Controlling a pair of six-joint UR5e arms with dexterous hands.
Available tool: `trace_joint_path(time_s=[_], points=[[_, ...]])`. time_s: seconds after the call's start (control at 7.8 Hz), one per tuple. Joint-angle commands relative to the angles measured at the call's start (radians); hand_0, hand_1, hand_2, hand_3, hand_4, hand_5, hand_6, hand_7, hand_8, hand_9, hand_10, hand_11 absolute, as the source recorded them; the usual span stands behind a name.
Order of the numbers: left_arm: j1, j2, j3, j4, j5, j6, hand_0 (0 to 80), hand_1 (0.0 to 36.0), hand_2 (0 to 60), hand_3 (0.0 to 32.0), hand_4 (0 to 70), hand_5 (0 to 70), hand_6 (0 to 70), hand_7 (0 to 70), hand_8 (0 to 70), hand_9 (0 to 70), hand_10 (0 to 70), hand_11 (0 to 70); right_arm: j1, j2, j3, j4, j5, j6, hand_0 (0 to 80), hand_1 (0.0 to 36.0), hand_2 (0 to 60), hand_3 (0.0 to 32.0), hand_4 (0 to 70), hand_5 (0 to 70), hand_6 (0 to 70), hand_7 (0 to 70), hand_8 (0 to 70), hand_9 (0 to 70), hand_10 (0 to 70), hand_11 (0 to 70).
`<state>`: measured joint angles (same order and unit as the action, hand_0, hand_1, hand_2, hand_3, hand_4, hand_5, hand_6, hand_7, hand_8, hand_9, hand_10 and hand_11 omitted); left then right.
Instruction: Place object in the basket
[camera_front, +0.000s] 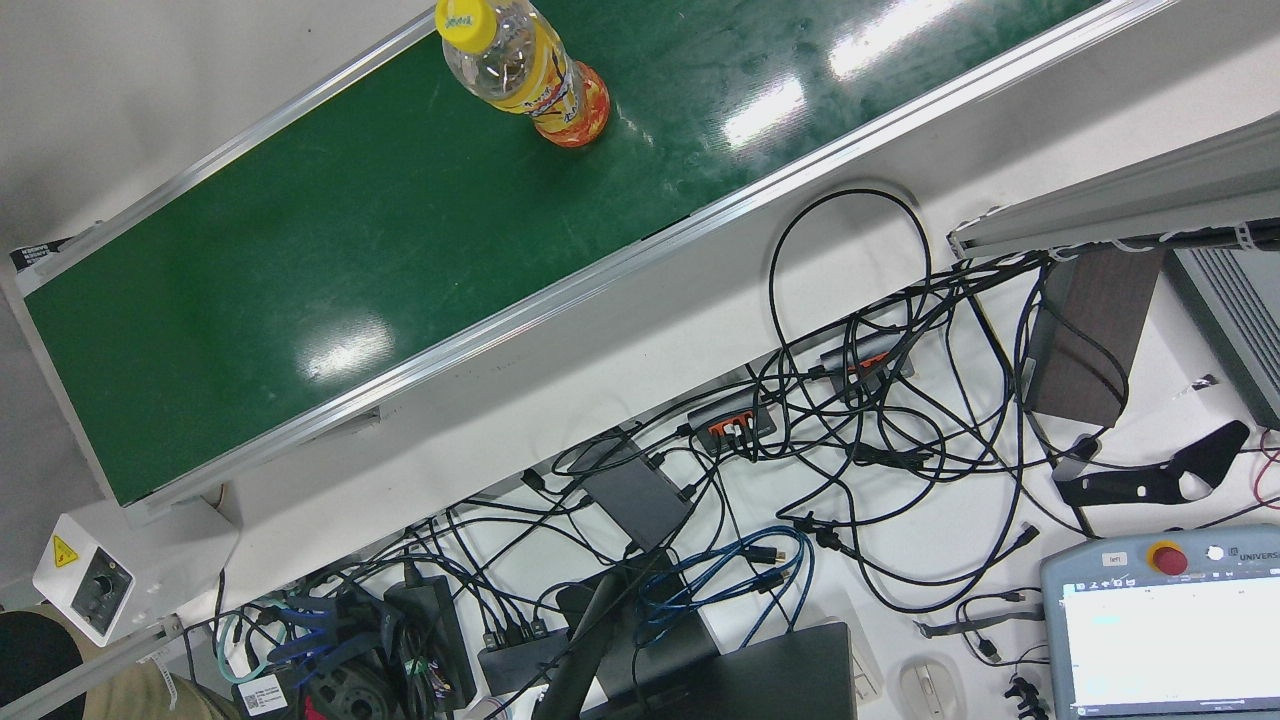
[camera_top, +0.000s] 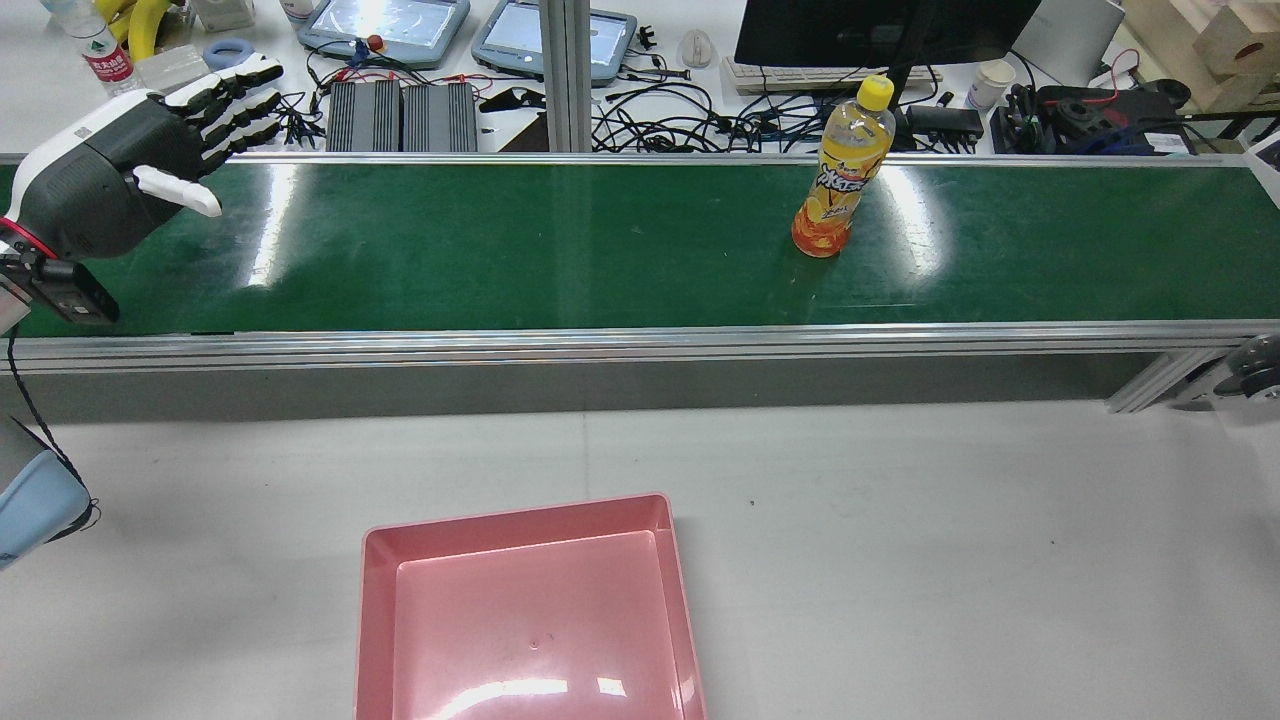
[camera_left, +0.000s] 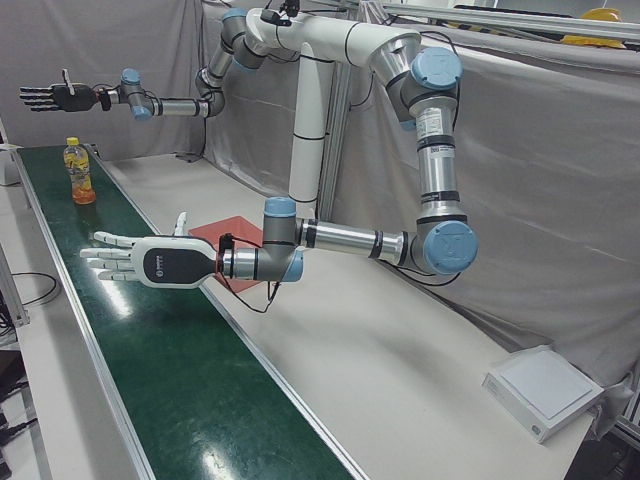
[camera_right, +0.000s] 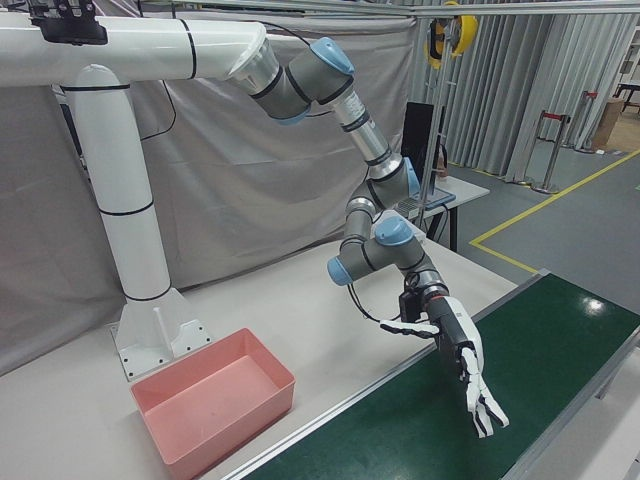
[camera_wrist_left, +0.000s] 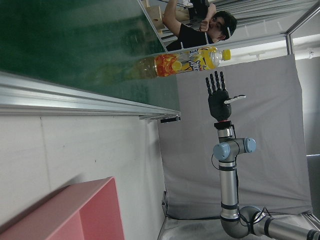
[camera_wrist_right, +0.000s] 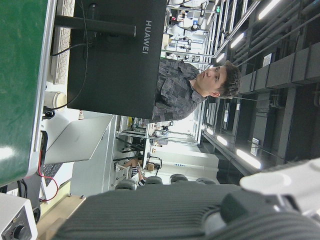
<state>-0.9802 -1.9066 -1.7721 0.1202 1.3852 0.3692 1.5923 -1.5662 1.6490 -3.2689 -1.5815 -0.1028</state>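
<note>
An orange drink bottle (camera_top: 840, 175) with a yellow cap stands upright on the green conveyor belt (camera_top: 500, 250), right of the middle; it also shows in the front view as bottle (camera_front: 530, 75). My left hand (camera_top: 140, 150) hovers open over the belt's left end, far from the bottle, fingers stretched flat. My right hand (camera_right: 465, 365) is open too, held out over the belt's right end, beyond the bottle (camera_left: 79, 175) from the left hand (camera_left: 140, 260). The pink basket (camera_top: 515, 520) sits empty on the white table on the robot's side of the belt.
Tangled cables (camera_front: 850, 420), teach pendants (camera_top: 385, 20) and a monitor (camera_top: 880, 25) crowd the desk beyond the belt. A control box (camera_front: 90, 590) sits at the belt's end. A person (camera_wrist_right: 195, 87) stands on the operators' side. A white box (camera_left: 545, 390) lies on the table's far corner.
</note>
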Motion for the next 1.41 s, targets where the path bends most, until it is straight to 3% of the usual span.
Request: trace_joint_path(time_s=[0.0,1.28], points=[[0.000,-0.002,-0.001,0.001,0.000,-0.003,50.7,6.3,0.0,4.0,12.7,13.9,0.0,0.0,6.0,6.3,5.9,9.7,0.000,0.000,-0.002,0.000,0.000,0.000,0.0,0.0,0.0,0.0,0.0,0.0,0.0,0.0,0.0,0.0,0.0,0.0],[0.014,-0.003,0.003,0.003,-0.002,0.007,51.2,7.0,0.0,2.8,13.4,14.0,0.5,0.0,6.7,7.3,6.3,10.4,0.000,0.000,-0.002,0.000,0.000,0.000,0.0,0.0,0.0,0.0,0.0,0.0,0.0,0.0,0.0,0.0,0.0,0.0]])
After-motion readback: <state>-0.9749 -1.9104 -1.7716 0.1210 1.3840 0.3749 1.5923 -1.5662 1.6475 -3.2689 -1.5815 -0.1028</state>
